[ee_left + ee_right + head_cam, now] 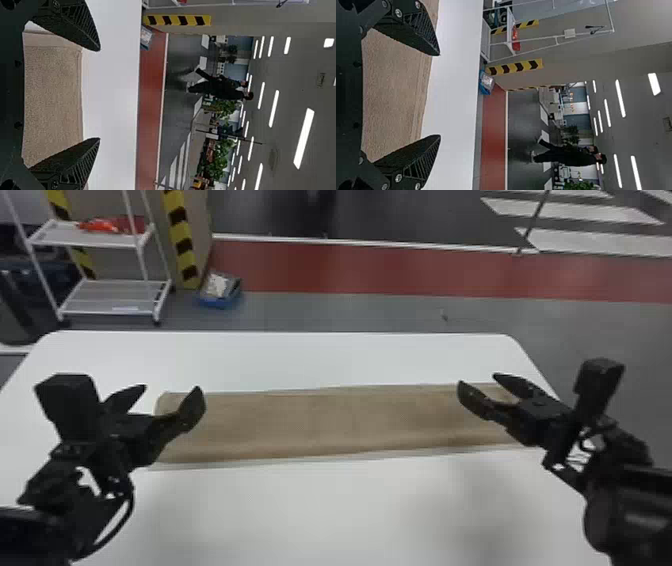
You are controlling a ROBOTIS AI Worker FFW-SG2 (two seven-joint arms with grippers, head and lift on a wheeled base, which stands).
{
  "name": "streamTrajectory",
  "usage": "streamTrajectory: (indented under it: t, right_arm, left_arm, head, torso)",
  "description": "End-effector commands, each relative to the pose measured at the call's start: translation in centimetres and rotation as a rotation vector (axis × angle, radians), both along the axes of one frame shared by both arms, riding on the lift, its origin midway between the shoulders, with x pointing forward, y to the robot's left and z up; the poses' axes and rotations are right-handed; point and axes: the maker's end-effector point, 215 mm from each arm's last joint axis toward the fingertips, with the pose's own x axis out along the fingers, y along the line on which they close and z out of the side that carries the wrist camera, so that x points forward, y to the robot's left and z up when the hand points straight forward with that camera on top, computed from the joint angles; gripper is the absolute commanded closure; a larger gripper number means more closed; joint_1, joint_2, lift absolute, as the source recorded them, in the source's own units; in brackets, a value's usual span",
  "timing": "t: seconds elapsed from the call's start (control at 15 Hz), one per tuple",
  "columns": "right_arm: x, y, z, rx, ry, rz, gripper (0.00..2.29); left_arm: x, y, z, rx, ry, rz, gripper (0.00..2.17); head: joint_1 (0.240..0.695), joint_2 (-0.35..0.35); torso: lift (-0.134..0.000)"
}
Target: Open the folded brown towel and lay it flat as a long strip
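Widely open, left fingers (192, 410), right fingers (474, 399), towel (330, 422) beneath

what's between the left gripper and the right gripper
The brown towel: the head view shows it spread as a long, flat strip on the white table between the left gripper and the right gripper.

The right tool (477, 379) hangs open over the towel (393, 95) on the table (453, 95)
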Motion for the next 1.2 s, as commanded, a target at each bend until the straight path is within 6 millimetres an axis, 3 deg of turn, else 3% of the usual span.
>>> streamTrajectory:
  t: [0.0,0.27,0.4,0.6,0.73,1.13]
  right_arm:
    - [-2.1,2.6,0.1,0.026,-0.019,0.000,0.16]
    - [-5.5,6.7,-0.2,0.037,-0.070,-0.010,0.17]
    - [-7.6,8.8,2.1,0.011,-0.148,-0.014,0.17]
    - [-9.8,10.8,4.5,-0.003,-0.230,0.006,0.17]
    - [-11.3,10.7,5.7,0.024,-0.292,-0.021,0.17]
    - [-14.8,7.7,6.6,0.066,-0.374,-0.123,0.17]
  left_arm:
    - [-1.9,-1.0,0.8,0.021,-0.056,-0.008,0.08]
    - [-4.5,-0.7,0.4,0.053,-0.107,0.040,0.08]
    - [-5.8,-0.5,1.2,0.053,-0.147,0.057,0.08]
    - [-7.9,-0.5,4.4,0.039,-0.298,0.106,0.09]
    - [-9.8,-1.0,6.2,0.039,-0.387,0.114,0.09]
    - [-12.6,-1.5,5.4,0.031,-0.367,0.096,0.09]
  head:
    - [0.695,-0.094]
    - [0.695,-0.064]
    - [0.695,-0.046]
    - [0.695,-0.007]
    - [0.695,0.011]
    - [0.695,-0.008]
  torso:
    - [-0.123]
    - [-0.123]
    - [-0.123]
    - [-0.123]
    - [-0.123]
    - [-0.123]
